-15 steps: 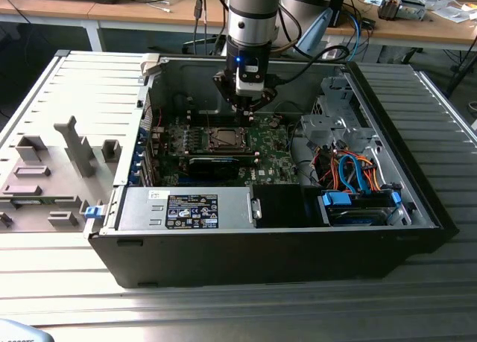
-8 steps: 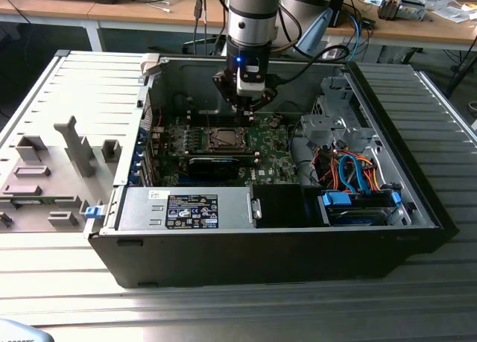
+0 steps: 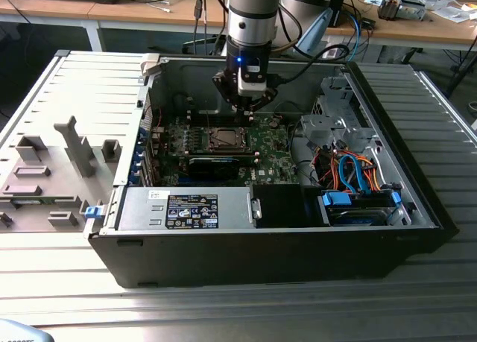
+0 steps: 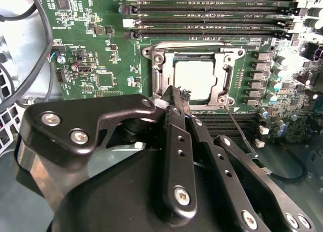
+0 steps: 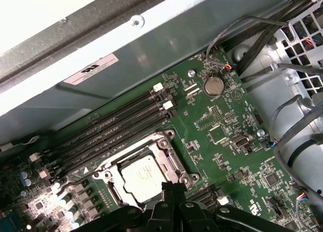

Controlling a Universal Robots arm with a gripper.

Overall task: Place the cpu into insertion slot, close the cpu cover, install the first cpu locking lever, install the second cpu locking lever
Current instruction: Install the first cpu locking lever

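Over the green motherboard (image 4: 101,55), the black hand (image 4: 174,93) hangs at the socket's edge.
Its fingers are pinched narrow with nothing visible between them. The small silver-grey square cpu (image 4: 194,79) lies just beyond the tips, seated in the silver-rimmed insertion slot (image 4: 222,98) beneath the thin silver cpu cover (image 4: 194,49).

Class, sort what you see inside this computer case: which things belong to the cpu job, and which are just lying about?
Job in hand: cpu, cpu cover, locking lever, gripper.

Lying about: memory slots, coin battery, cables, power supply.
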